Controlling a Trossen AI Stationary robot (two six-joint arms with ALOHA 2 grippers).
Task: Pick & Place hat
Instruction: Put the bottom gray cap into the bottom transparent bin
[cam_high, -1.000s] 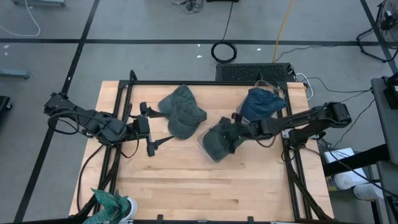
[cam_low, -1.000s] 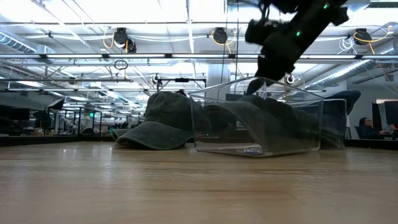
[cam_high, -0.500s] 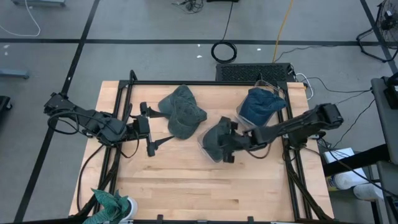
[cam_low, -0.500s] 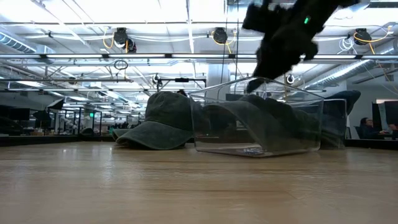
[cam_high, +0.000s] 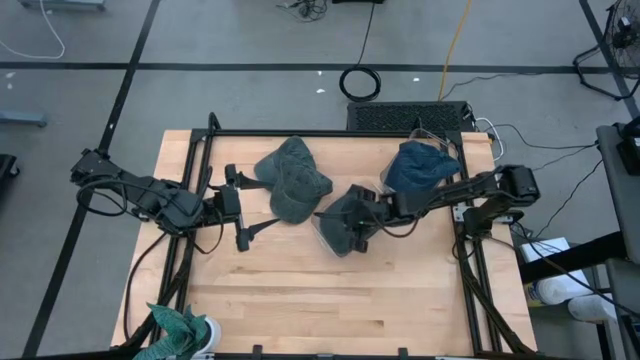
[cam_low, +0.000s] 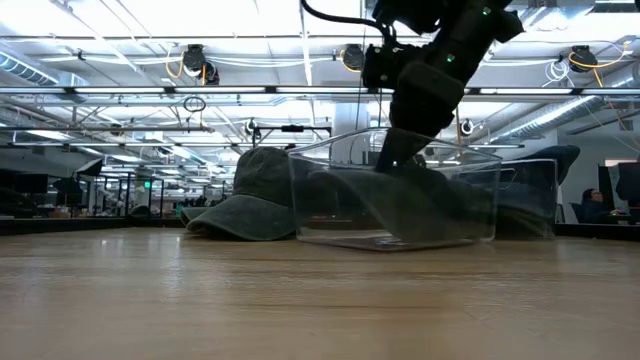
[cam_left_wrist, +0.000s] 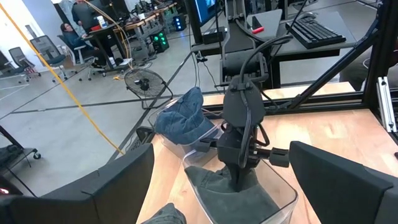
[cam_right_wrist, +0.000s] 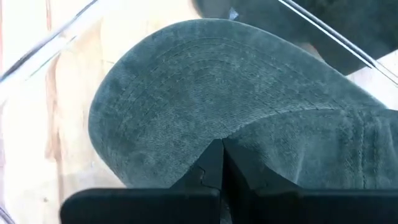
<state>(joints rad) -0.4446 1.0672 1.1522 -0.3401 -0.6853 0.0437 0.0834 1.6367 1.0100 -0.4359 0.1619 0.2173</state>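
A dark green hat (cam_high: 343, 218) lies in a clear bin (cam_low: 325, 195) at the table's middle. My right gripper (cam_right_wrist: 222, 160) is shut, reaches down into the bin and stands with its tips on that hat (cam_left_wrist: 227, 194). A second green hat (cam_high: 292, 180) rests on the table by its brim and lower edge, to the left of the bin. My left gripper (cam_high: 248, 205) hovers open at the table's left, beside that hat, touching nothing. My right gripper presses its shut fingertips (cam_right_wrist: 214, 163) onto the hat where the brim meets the crown (cam_right_wrist: 249, 134). It comes slanting down from the table's right side. The hat lies inside the bin, brim (cam_right_wrist: 168, 93) spread toward the bin's left wall.
A blue hat (cam_high: 420, 165) sits in another clear bin at the far right. A potted green plant stands at the near left corner. A black frame (cam_high: 300, 133) runs along the table's far and side edges. Bare wood (cam_high: 320, 290) stretches across the near half.
My right gripper has gone down, tipping steeper, into the bin and onto the dark green hat. The bin with its hat has slid a little toward the table's left.
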